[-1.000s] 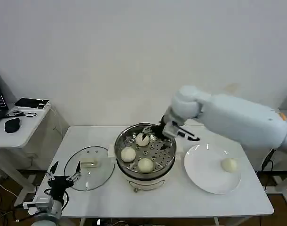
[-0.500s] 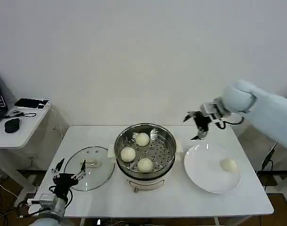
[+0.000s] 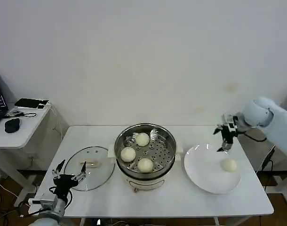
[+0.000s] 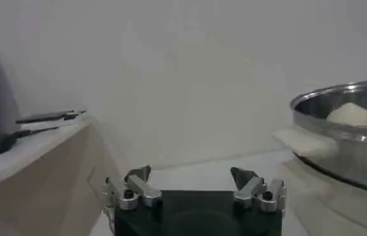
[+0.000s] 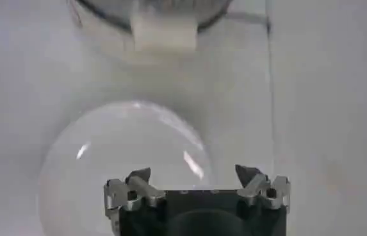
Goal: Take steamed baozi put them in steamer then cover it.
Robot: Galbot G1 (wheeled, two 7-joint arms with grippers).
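- Since a second ago, the right gripper (image 3: 224, 140) has left the steamer (image 3: 123, 141) and now hangs above the white plate (image 3: 200, 176), fingers spread and empty, presumably lining up for the last baozi (image 3: 228, 165).
- Three baozi (image 3: 142, 139) sit inside the steamer.
- Left gripper (image 3: 67, 175) waits open and empty beside the cover (image 3: 102, 157), likely for lidding.
- No readable writing anywhere.

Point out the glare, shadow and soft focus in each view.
Head view: even light; bright glints on the steamer rim and lid. Left wrist view: steamer soft, open left pincer dark against the wall. Right wrist view: plate streaked with white reflections, steamer handle blurred.
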